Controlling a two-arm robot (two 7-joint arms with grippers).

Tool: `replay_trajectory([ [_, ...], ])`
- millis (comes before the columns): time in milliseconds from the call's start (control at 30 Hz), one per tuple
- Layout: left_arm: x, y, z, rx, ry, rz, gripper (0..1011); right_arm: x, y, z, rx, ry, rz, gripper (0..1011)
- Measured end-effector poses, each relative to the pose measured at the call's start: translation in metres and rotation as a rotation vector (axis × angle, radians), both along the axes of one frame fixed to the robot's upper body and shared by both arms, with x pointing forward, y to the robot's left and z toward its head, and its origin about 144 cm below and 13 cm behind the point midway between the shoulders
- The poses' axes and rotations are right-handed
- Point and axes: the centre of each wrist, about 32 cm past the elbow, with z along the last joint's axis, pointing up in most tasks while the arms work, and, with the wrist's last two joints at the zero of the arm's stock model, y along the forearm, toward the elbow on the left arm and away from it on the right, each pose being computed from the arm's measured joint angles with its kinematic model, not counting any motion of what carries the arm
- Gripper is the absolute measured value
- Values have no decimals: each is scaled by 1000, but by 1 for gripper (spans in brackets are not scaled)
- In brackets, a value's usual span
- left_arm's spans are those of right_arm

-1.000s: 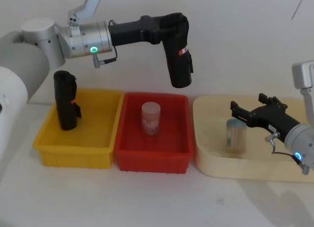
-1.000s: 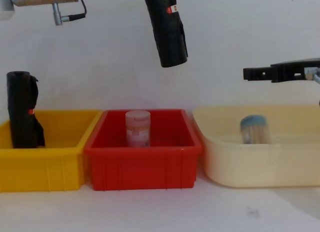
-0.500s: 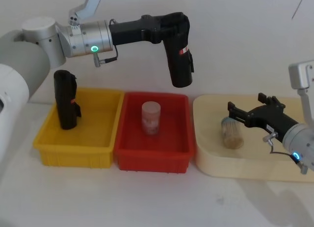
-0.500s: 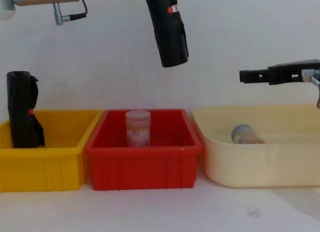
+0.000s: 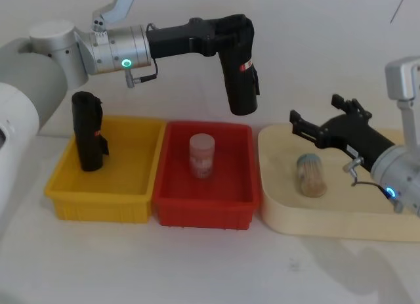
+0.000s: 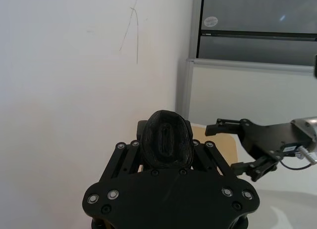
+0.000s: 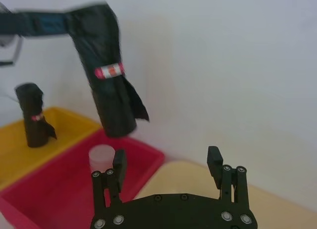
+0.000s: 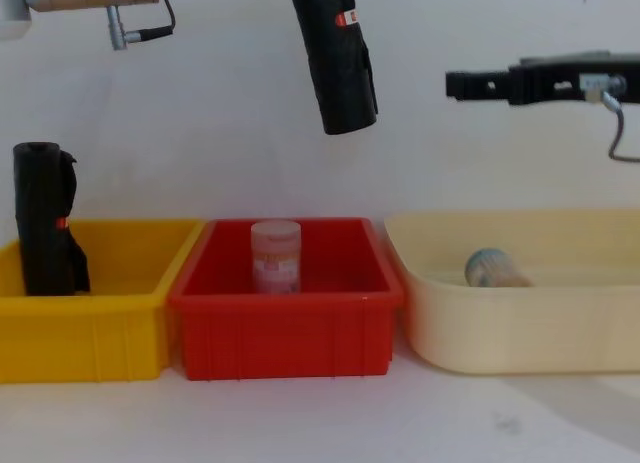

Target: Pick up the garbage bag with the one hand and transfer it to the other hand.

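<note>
High over the far edge of the red tray (image 5: 202, 212), my left hand (image 5: 233, 32) pinches the upper end of the garbage bag (image 5: 241, 81): pick-up is done, transfer remains. My right hand (image 5: 315, 112), fingers spread, is at the right, well apart. The bag's long axis runs near vertical, label end up, free end down.

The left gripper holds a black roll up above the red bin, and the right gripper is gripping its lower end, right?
Not quite. The left gripper does hold the garbage bag above the red bin, but the right gripper is open and apart from it, over the cream tray. The head view shows the gap.
</note>
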Motion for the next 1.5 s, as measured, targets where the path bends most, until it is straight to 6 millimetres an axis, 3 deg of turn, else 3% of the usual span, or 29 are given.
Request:
replay_trajectory([
  [600,0,0,0,0,0,-1,364,-2,31,25,-40,-109,55,1001],
  [1500,0,0,0,0,0,0,364,5,71,51,-174,-45,57,1001],
])
